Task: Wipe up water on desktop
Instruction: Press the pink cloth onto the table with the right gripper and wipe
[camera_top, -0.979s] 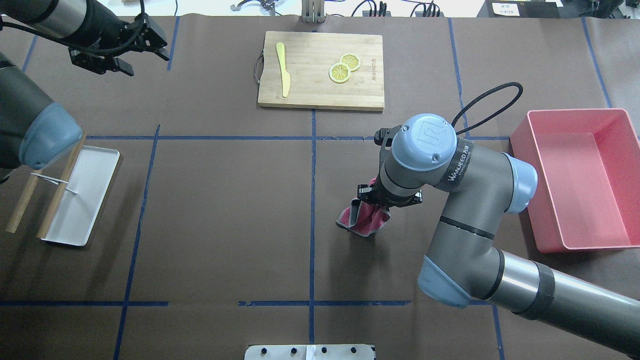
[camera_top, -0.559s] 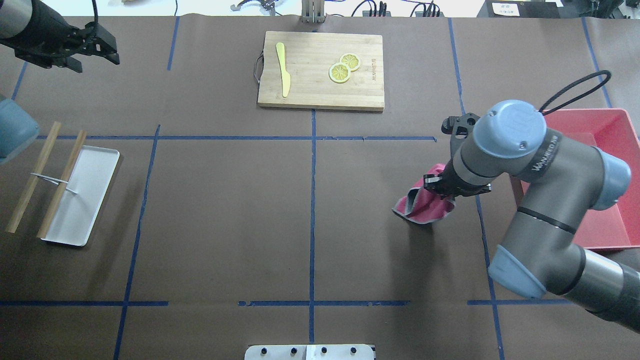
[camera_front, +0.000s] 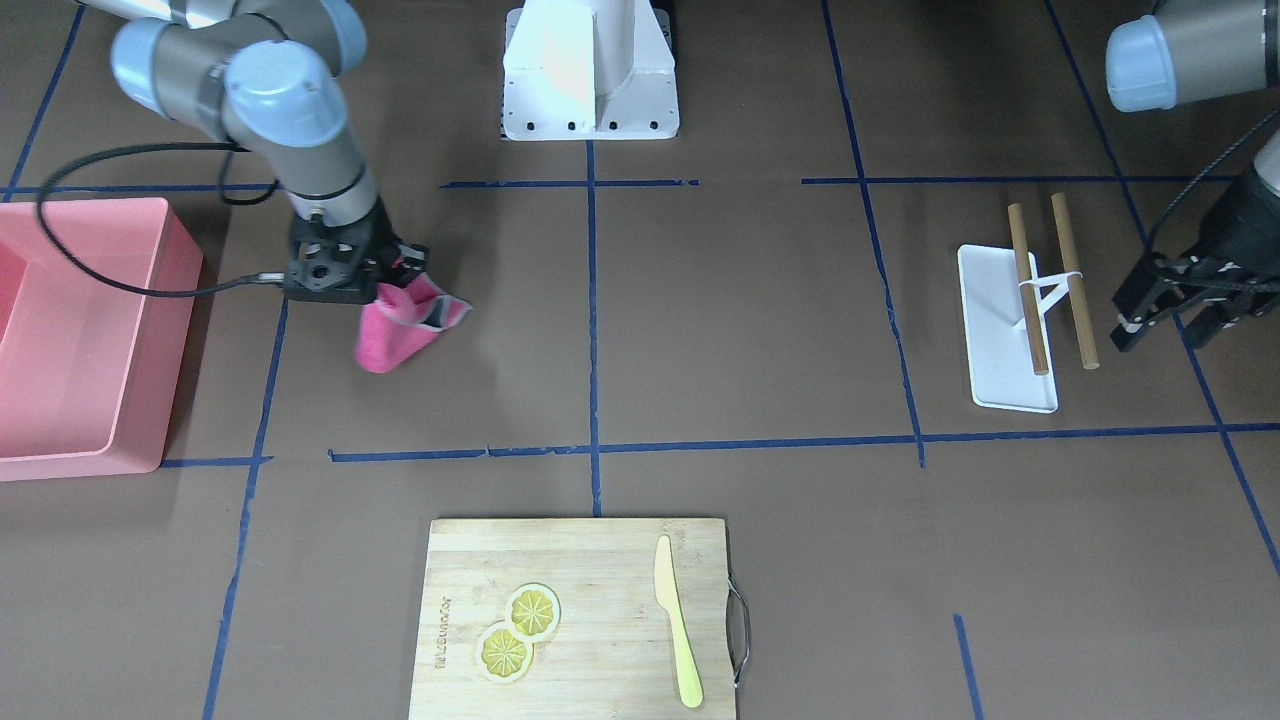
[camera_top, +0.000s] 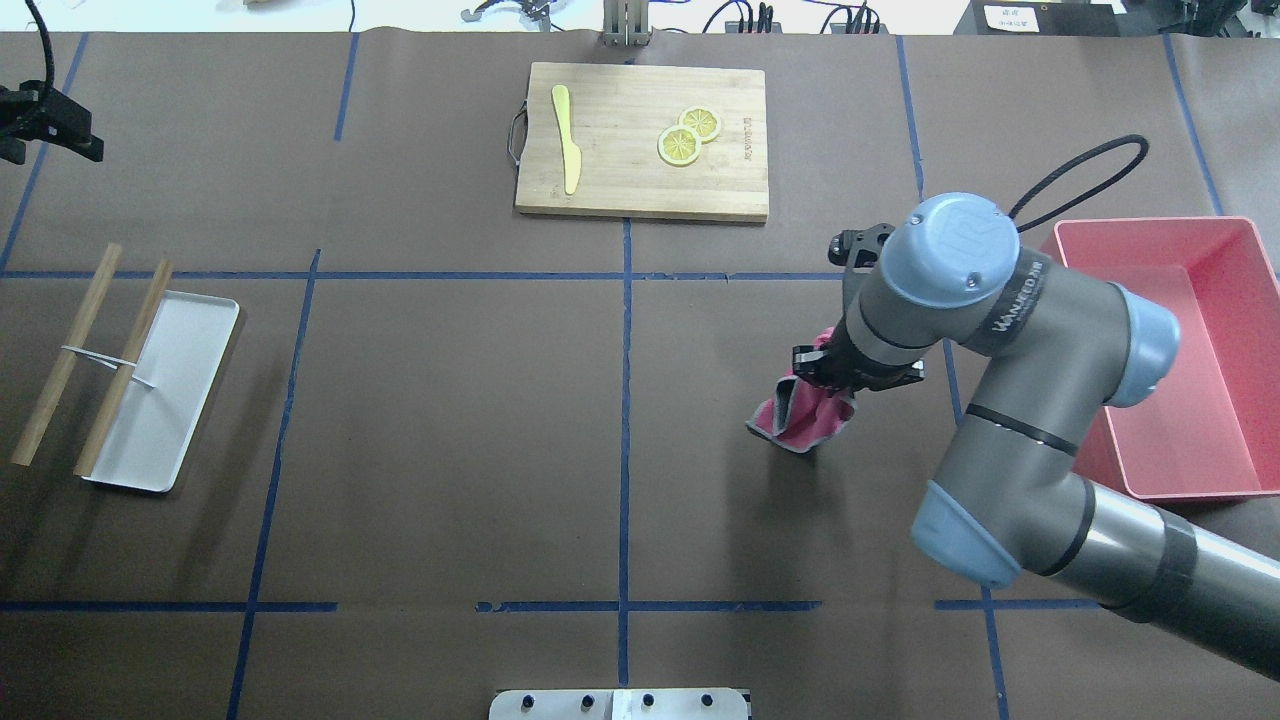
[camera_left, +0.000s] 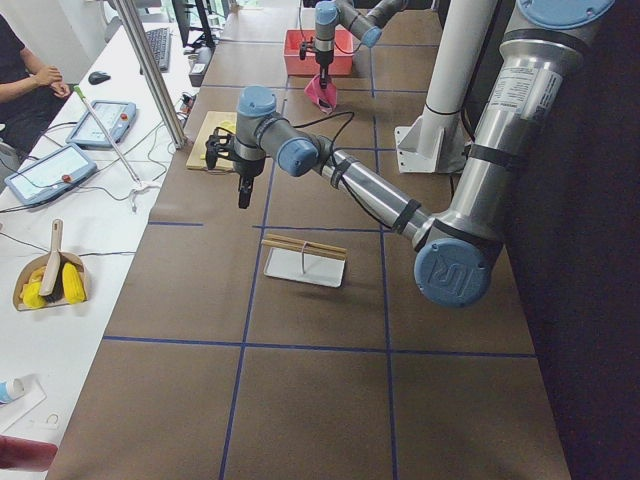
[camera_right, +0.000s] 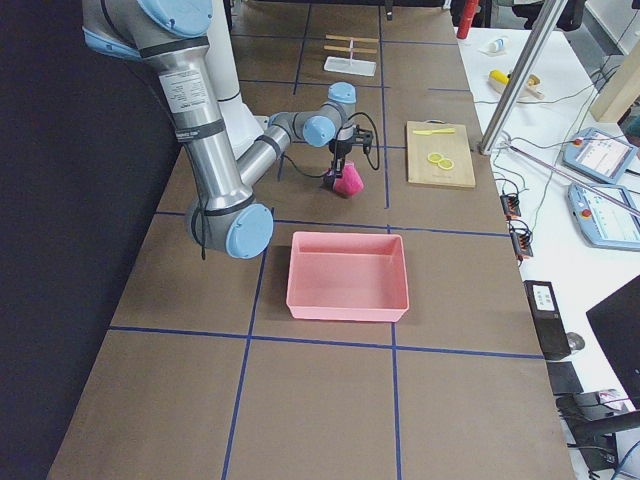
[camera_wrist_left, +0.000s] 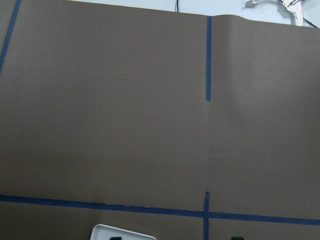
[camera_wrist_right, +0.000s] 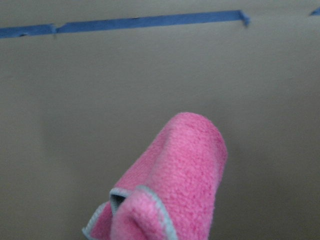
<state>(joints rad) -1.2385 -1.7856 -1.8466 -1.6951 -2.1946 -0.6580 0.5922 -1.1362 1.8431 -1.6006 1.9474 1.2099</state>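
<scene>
The brown desktop is crossed by blue tape lines; I see no water on it. My right gripper is shut on a pink cloth with a grey edge and holds it above the desktop, right of centre. The cloth also shows in the front view below that gripper, and in the right wrist view. My left gripper is open and empty, above the desktop beyond the white tray; only its edge shows in the overhead view.
A bamboo cutting board with a yellow knife and two lemon slices lies at the far middle. A pink bin stands at the right. A white tray with two wooden sticks lies at the left.
My right gripper carried the cloth to the right, then part of the way back left. My left gripper drew away to the left edge of the overhead view.
</scene>
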